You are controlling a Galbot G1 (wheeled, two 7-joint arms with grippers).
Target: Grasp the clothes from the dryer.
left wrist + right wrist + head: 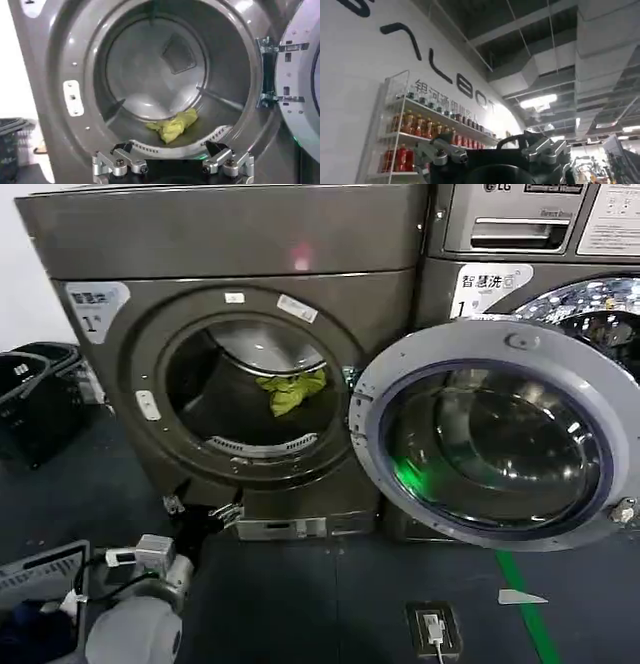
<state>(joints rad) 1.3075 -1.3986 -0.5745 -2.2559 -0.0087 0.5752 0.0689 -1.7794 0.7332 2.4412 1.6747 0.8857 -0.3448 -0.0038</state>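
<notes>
The dryer [230, 244] stands with its round porthole uncovered and its silver-rimmed glass door [495, 439] swung open to the right. The clothes [292, 391], a small crumpled yellow-green piece, lie inside the drum toward the right. In the left wrist view the clothes [173, 125] rest on the drum floor just behind the front lip. My left gripper [203, 509] hangs low before the dryer's base, below the porthole. Its fingers [122, 148] stand wide apart, so the left gripper [169, 149] is open and holds nothing. My right gripper [492, 145] points up toward a ceiling, open and empty.
A second machine with an LG logo [520, 234] stands right of the dryer, behind the open door. Black baskets [35, 399] sit at the left. A white bin [45, 574] with dark fabric is at bottom left. A floor socket [433, 627] and green tape [525, 604] mark the floor.
</notes>
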